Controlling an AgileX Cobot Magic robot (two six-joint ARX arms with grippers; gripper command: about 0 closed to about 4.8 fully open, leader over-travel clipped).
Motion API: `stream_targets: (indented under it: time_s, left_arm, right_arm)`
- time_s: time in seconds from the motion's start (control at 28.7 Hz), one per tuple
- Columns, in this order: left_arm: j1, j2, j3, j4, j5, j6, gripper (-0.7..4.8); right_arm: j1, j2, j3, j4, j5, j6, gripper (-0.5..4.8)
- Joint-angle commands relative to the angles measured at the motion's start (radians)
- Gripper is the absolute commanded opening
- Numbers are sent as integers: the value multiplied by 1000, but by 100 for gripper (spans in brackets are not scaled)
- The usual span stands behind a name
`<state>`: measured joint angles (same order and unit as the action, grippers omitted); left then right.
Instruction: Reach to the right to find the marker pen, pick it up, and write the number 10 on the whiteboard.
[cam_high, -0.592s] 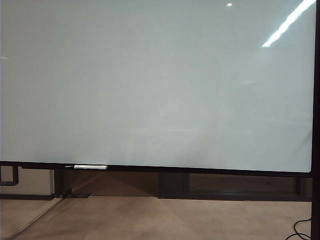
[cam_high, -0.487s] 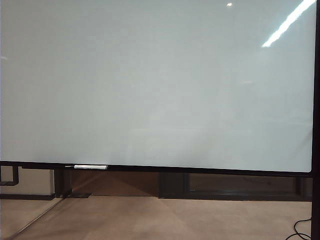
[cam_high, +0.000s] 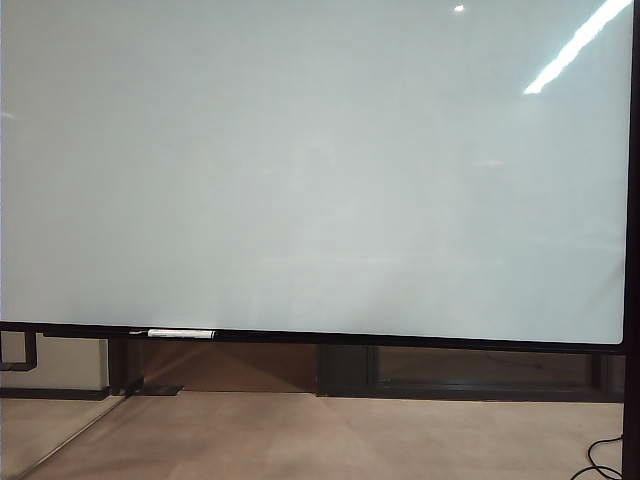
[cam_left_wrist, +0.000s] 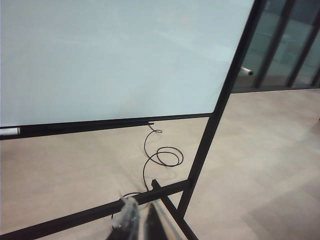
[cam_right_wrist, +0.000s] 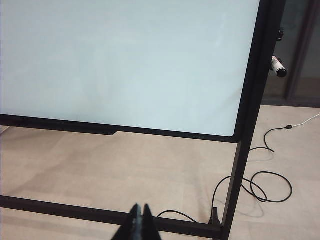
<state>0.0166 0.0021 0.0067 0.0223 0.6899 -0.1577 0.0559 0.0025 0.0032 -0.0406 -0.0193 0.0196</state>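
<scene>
The whiteboard (cam_high: 320, 170) fills the exterior view, glossy white and blank, with a thin black frame and a black bottom rail; neither gripper shows there. The board also appears in the left wrist view (cam_left_wrist: 110, 55) and the right wrist view (cam_right_wrist: 125, 60). The marker pen (cam_right_wrist: 278, 67), with a white barrel and a dark tip, sticks out just beyond the board's right post, and shows small as the marker pen (cam_left_wrist: 246, 71) in the left wrist view. My right gripper (cam_right_wrist: 140, 207) is shut and empty, far from the pen. My left gripper (cam_left_wrist: 141, 205) is blurred, and nothing is visibly held.
A slim white pen-like item (cam_high: 180, 333) lies on the bottom rail at the left. The board's black stand (cam_right_wrist: 240, 170) has a floor crossbar (cam_right_wrist: 100, 214). A black cable (cam_right_wrist: 260, 185) coils on the tan floor near the right post.
</scene>
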Motion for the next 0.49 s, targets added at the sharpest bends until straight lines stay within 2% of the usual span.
stream_targets:
  time_s: [0.03,0.24,0.49]
  left_arm:
    - [0,2,2,42,9,-27,27]
    - [0,16,2,34,5,-30,27]
    - [-1,53,2,86,-16,-26,27]
  right_arm:
    - [1,1,3,65,0,28,1]
    - [1,1,5,208,-1,72,23]
    - [1,1,53,227,2,107,22]
